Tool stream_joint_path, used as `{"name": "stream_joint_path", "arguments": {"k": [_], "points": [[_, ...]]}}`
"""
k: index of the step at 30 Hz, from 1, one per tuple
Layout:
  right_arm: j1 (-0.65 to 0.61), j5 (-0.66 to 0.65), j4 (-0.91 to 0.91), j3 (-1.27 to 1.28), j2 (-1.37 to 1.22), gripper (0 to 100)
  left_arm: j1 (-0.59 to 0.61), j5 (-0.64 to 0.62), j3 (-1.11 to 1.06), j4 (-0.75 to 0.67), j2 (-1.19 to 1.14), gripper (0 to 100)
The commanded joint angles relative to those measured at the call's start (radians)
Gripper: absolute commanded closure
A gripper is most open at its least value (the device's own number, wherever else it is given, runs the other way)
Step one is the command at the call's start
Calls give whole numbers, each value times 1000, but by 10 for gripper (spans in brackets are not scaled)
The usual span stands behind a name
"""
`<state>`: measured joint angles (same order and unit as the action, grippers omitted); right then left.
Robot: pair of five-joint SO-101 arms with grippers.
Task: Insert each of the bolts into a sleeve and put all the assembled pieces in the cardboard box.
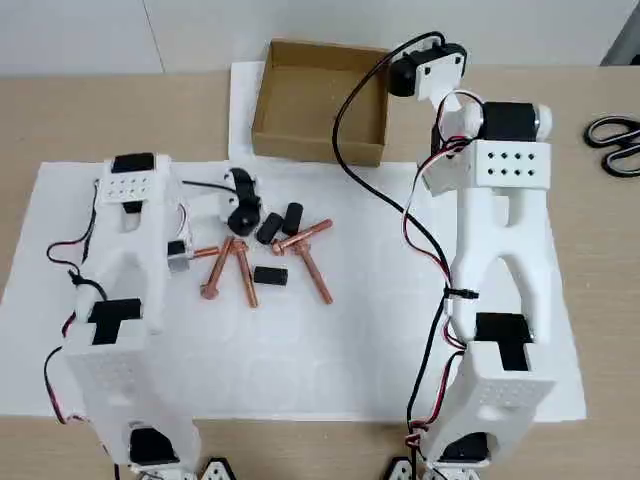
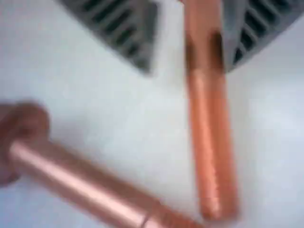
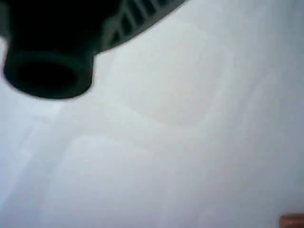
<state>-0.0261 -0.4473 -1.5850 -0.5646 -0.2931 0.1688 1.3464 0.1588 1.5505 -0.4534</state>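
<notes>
My left gripper [image 2: 190, 66] stands open over the white paper [image 1: 330, 360]. Its fingers [image 2: 118, 28] are spread on either side of a copper bolt [image 2: 209, 142]. The shaft lies just beside 1 finger and apart from the other, so nothing is clamped yet. My right gripper [image 1: 425, 65] hangs near the cardboard box [image 1: 275, 110] and looks closed on a black sleeve [image 3: 47, 76], hollow end showing.

5 bolts [image 1: 245, 272] and 3 sleeves [image 1: 270, 275] lie in a loose cluster between my arms.

I judge the bolt to be stiff, smooth metal that will roll and slip, so I would pinch it mid-shaft, squarely, and leave the tip free. The sleeve seems light and short. It is best held across its outside wall, so the bore stays open for the bolt.

I cannot tell which of the 5 bolts sits between my left fingers, because its head is cut off at the edge of the wrist view. A second bolt [image 2: 71, 175] crosses nearby, its far end cut off too. My right fingertips are mostly hidden behind the sleeve.
</notes>
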Motion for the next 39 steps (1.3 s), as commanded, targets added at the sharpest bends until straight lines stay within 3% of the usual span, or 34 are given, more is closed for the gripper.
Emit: {"name": "stream_joint_path", "arguments": {"k": [1,4,7,9,15,19,22,25,30,39], "points": [[2,-15,18,-44,-13,987,0,117,101,84,6,818],[2,-12,18,-44,-39,987,0,78,209,199,8,819],[4,-11,18,-44,-54,987,12,-157,351,201,18,819],[4,-11,19,-44,-54,987,26,-440,447,199,68,819],[5,-12,25,-44,-56,987,12,-1597,644,199,140,816],[2,-14,33,-46,-54,987,20,-2093,559,199,135,818],[2,-14,33,-48,-54,987,23,-2372,389,146,80,817],[2,-15,33,-49,-54,988,-25,-2515,245,117,-6,818],[8,-32,58,-49,-61,988,-98,-2582,150,201,-92,818],[8,-38,104,-48,-61,988,-55,-2848,214,201,-91,797]]}}
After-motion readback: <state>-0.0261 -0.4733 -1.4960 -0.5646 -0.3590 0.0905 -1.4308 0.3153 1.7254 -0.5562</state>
